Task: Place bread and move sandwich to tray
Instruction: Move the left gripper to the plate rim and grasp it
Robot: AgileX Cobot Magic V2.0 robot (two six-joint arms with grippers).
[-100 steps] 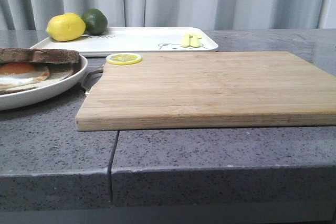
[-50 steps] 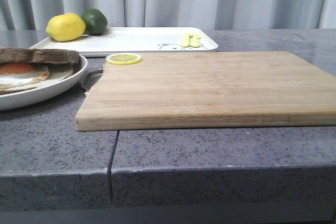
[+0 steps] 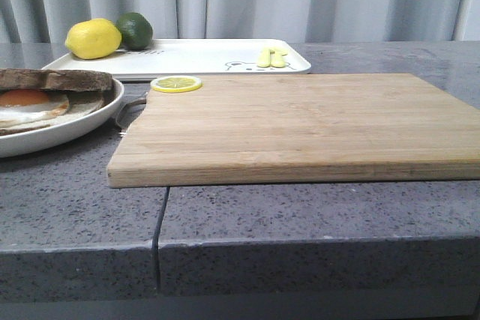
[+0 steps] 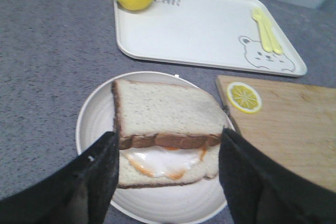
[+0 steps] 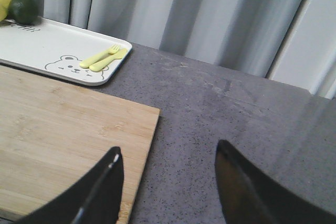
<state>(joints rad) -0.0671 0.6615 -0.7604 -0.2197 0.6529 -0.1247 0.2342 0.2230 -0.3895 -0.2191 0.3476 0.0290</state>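
Observation:
The sandwich sits in a round white plate on the grey counter. The bread lies on top of it, shifted back, so the fried egg and the lower slice show at the near side. In the front view the plate is at the far left, with the bread over the egg. My left gripper hovers open above the plate, one finger to each side of the sandwich, holding nothing. The white tray lies beyond the plate. My right gripper is open and empty over the board's right edge.
A wooden cutting board fills the middle of the counter, with a lemon slice on its back left corner. On the tray are a lemon, a lime and a yellow fork and spoon. A curtain hangs behind.

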